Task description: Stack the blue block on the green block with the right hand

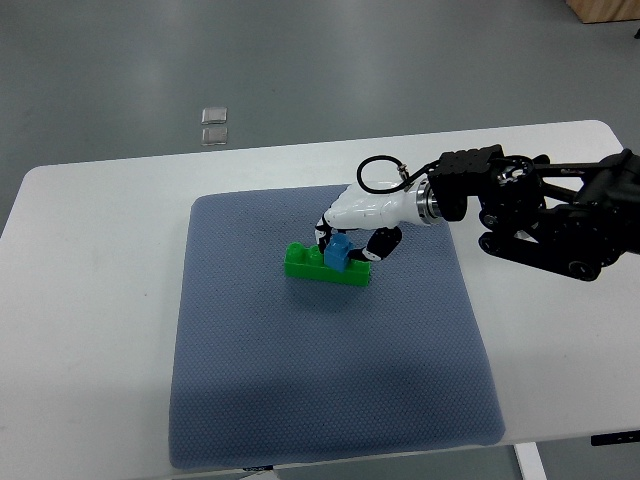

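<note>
Blue block (337, 253) atop the green block (326, 264), right of its middle, both on the grey-blue mat (330, 400) covering the white table (90, 300). Right hand (362, 220) reaching in over the green block from the right, fingers (325, 232) curled down around the blue block, seemingly gripping it. Fingertips partly hidden behind the blocks, actual contact hard to make out; arm cut off at the right edge.
</note>
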You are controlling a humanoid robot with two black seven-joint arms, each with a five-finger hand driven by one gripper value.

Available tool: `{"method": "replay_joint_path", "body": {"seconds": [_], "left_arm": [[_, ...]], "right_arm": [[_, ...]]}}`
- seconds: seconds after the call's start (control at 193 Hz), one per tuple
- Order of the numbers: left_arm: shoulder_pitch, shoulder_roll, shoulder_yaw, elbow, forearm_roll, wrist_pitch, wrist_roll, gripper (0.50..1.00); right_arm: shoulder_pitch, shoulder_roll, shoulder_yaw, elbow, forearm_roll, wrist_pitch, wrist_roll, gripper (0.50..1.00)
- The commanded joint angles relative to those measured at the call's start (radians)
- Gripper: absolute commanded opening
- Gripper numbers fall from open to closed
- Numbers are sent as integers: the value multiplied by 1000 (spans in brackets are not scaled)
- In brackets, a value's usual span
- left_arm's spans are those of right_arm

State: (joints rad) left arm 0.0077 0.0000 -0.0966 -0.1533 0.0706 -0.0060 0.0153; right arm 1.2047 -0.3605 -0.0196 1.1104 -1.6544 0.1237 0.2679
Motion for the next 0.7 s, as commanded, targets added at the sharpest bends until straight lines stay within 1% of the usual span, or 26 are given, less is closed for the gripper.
{"method": "replay_joint_path", "body": {"seconds": [0.0,0.291,0.602,0.695], "left_arm": [[0,0,0,0,0,0,0,1000],[0,0,0,0,0,0,0,1000],[0,0,0,0,0,0,0,1000],[0,0,0,0,0,0,0,1000]], "right_arm": [[9,-11,0,3,1,1,1,639],[21,-11,0,8,2,2,-1,678],[24,-17,0,6,4,2,-4,697],[38,-38,6,6,7,2,-3,705]]}}
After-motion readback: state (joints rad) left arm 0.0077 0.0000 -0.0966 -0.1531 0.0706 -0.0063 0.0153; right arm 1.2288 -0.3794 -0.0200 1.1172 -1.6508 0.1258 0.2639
